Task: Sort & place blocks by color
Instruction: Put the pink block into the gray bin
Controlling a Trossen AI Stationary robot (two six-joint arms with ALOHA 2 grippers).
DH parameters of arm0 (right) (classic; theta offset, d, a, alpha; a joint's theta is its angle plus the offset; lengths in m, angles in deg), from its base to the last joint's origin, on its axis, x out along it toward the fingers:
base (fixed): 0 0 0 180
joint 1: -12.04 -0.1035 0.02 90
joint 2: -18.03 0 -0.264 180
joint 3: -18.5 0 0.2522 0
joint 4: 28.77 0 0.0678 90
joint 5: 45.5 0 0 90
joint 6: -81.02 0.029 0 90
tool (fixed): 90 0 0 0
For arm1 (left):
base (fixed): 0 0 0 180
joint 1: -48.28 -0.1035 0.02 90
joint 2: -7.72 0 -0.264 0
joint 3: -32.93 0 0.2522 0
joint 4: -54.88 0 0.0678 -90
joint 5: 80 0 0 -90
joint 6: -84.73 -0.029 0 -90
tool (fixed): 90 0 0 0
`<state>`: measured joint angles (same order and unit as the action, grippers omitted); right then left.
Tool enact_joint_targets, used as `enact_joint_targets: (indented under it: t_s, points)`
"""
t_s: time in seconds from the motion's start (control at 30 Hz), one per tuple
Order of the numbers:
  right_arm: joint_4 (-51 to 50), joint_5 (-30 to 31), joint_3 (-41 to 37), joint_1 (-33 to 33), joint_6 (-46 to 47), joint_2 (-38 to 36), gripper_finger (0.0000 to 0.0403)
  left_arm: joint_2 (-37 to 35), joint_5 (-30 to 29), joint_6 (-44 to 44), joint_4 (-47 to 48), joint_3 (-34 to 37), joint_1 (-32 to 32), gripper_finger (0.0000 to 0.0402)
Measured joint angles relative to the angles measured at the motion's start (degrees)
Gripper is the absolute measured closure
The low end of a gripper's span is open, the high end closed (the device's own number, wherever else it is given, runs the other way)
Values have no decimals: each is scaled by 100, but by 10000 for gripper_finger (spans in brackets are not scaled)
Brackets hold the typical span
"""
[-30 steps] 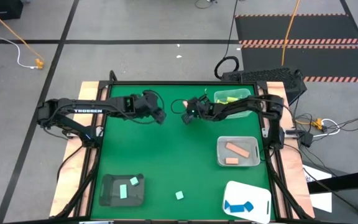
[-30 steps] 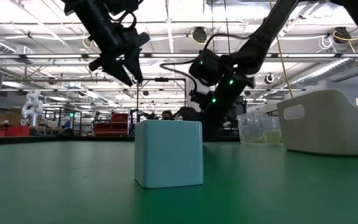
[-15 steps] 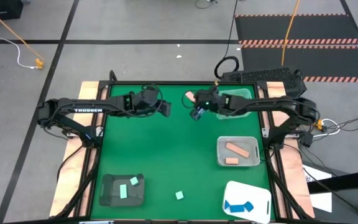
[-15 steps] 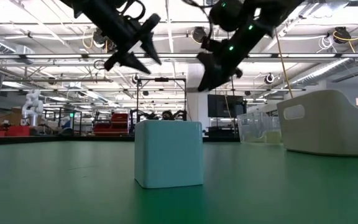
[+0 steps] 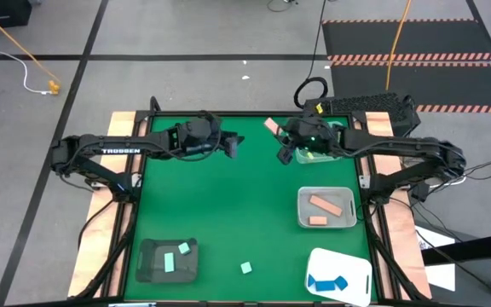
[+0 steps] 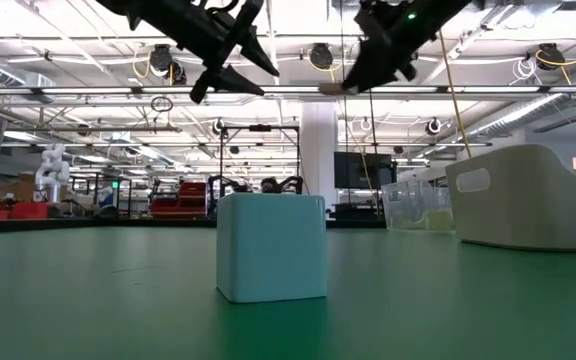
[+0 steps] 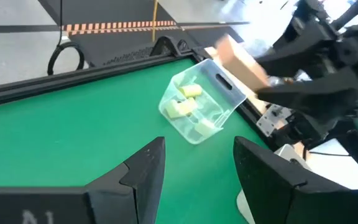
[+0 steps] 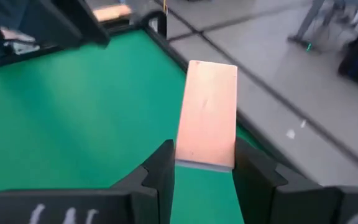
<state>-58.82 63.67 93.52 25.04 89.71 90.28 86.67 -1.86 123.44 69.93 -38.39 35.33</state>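
Note:
My right gripper hangs high over the table's far middle, shut on a tan-pink bar block. This bar also shows in the high view and the left wrist view. My left gripper is raised just to its left, open, with nothing between its fingers. One mint green cube rests flat on the table near the front edge and looms large in the low view. My right gripper pinches the tan-pink bar between its two fingers by the long sides of its near end. The bar lies along the fingers and juts out past their tips. The fingers come from the table's right, slanting a little downward. The bar is lifted clear of the table.
A clear tray with yellow blocks stands at the far right, under my right arm. A second clear tray holds tan-pink bars, a white tray holds blue blocks, and a dark tray at front left holds mint ones.
My right gripper has risen high above the table and gone toward the right and far edges, carrying the tan-pink bar. My left gripper has tipped up from pointing steeply down to nearly level and has risen a little.

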Motion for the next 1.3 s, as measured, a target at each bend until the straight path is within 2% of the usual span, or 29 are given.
enact_joint_targets:
  t_s: [0.1, 0.33, 0.43, 0.63, 0.83, 0.93, 1.07, 1.13, 1.3]
  points:
    - [-952, -355, 0, -110, 713, -281, 293, 0, 0, -1, 96, 0, 0, 211]
    - [-3420, -1970, 0, -558, 2649, -831, 293, 0, -2, 23, 379, 0, 0, 211]
    - [-4248, -2720, -1, -838, 2977, -972, 293, 0, -2, -6, 389, 2, 0, 211]
    - [-4723, -3739, -434, -1588, 3689, -1126, 293, 0, 0, 222, 513, 2, 54, 211]
    - [-4649, -3701, -982, -2432, 4386, -1126, 293, 0, 699, 737, 1076, 2, 363, 211]
    - [-4540, -3382, -1126, -2800, 4617, -1126, 293, 0, 1069, 844, 1192, 2, 650, 211]
    - [-4395, -3025, -1145, -3118, 4708, -1126, 292, 0, 1172, 724, 1190, 2, 1153, 211]
    - [-4347, -2942, -1147, -3164, 4845, -1124, 269, 0, 1172, 602, 1190, 1, 1422, 211]
    - [-4183, -2946, -1147, -3163, 4906, -1124, 177, 8, 1068, 558, 1184, 1, 2058, 211]
